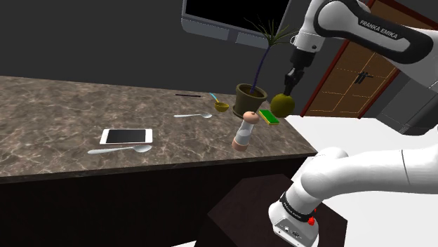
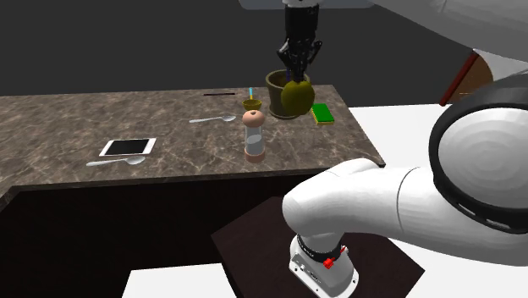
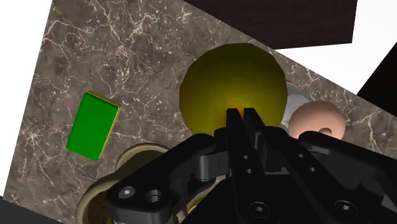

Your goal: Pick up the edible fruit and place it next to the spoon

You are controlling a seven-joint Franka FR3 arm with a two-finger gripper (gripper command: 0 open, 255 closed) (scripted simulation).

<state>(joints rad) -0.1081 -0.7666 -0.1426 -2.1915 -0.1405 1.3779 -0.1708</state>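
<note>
A round yellow-green fruit [image 1: 283, 105] [image 2: 294, 96] [image 3: 232, 86] hangs under my gripper [image 1: 289, 83] [image 2: 296, 69] [image 3: 242, 118], which is shut on its top. It is above the marble counter [image 1: 56, 112], close to the plant pot [image 1: 250, 97] [image 2: 275, 87] near the shoulder view's right end. One silver spoon [image 1: 121, 150] [image 2: 116, 161] lies beside a white-framed tablet [image 1: 126, 135] [image 2: 128, 147]. A second spoon [image 1: 193, 115] [image 2: 213, 120] lies mid-counter.
A green sponge [image 1: 269, 116] [image 2: 322, 113] [image 3: 93, 125] lies beside the pot. A clear bottle with a pink top [image 1: 243, 131] [image 2: 253, 135] [image 3: 318, 119] stands near the counter's front edge. A small yellow cup [image 1: 221, 107] [image 2: 251, 104] sits by the pot.
</note>
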